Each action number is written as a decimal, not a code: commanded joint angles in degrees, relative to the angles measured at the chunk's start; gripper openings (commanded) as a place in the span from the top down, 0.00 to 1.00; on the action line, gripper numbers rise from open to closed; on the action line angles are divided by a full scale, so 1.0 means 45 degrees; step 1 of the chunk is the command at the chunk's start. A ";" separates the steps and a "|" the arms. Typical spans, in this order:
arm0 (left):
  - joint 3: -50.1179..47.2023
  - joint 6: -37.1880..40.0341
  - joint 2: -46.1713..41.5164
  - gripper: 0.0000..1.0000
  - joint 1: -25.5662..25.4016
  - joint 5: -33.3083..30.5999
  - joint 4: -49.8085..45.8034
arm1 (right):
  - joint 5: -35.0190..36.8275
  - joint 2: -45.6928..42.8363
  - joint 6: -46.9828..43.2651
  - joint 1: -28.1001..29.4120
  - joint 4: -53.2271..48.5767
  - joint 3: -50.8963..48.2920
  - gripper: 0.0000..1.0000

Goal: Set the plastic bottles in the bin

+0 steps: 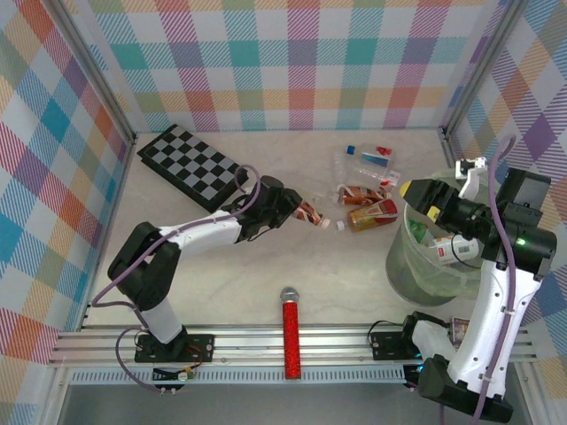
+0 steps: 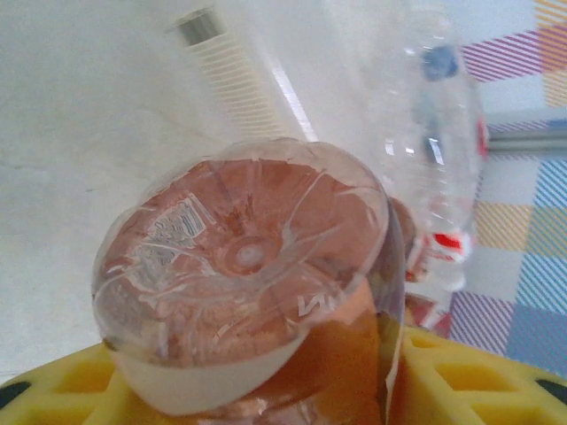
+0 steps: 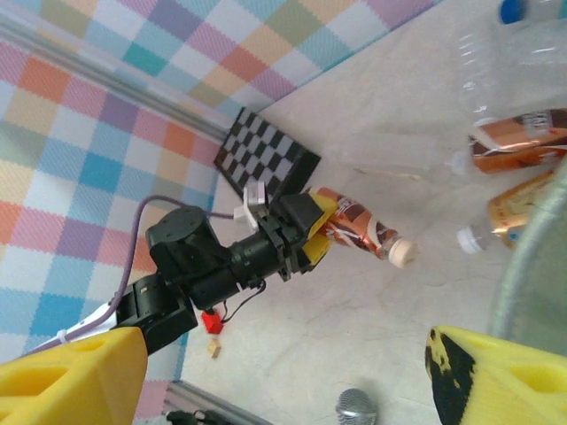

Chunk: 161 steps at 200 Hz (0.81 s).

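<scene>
Top external, near to far: one red glitter microphone (image 1: 290, 341) lies at the near rail, grey head pointing into the table (image 1: 252, 279); one bin (image 1: 400, 266) sits near right, just beside the right arm's base; at least one binned bottle (image 1: 450, 252) with a white-and-red label is inside, the rest can't be told through the liner; right gripper (image 1: 420, 201) hangs over the bin's far rim, jaws wide, nothing between them; a broad bare strip of table runs from the microphone up to the left arm, with a clear gap between bin and left gripper (image 1: 295, 209); that gripper is mid-table, jaws clamped on one held bottle (image 1: 312, 214), brown label, gripped at its base end, pale cap pointing right toward the bin; left wrist view has its base seated between the yellow pads (image 2: 461, 367); beyond it, loose bottles (image 1: 372, 212) in one cluster near the bin's far-left rim, at least four: one orange-labelled, one brown-labelled, two clear behind; one checkerboard (image 1: 190, 166) far left, set diagonally, near corner close to the left arm's cable; plaid walls (image 1: 292, 62) close three sides.
</scene>
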 commanded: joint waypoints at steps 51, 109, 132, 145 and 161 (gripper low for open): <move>0.3049 0.5186 -0.0981 0.45 0.0839 0.4539 -0.3268 | 0.3247 0.1943 0.0935 0.6692 0.2507 -0.0019 0.19; 0.2375 0.4699 -0.1896 0.45 0.1285 0.8825 -0.1012 | 0.3589 0.4228 -0.0065 0.8483 0.3131 0.0216 0.16; 0.1957 0.4108 -0.2081 0.45 0.1284 1.0064 0.0394 | 0.3535 0.4721 -0.0475 0.8565 0.3119 0.0139 0.15; 0.1864 0.3995 -0.2125 0.45 0.1289 1.0409 0.0674 | 0.3387 0.4917 -0.0671 0.8576 0.3290 -0.0020 0.15; 0.1792 0.3840 -0.2102 0.45 0.1275 1.0484 0.0855 | 0.2406 0.5037 -0.0647 0.8577 0.4043 -0.0394 0.15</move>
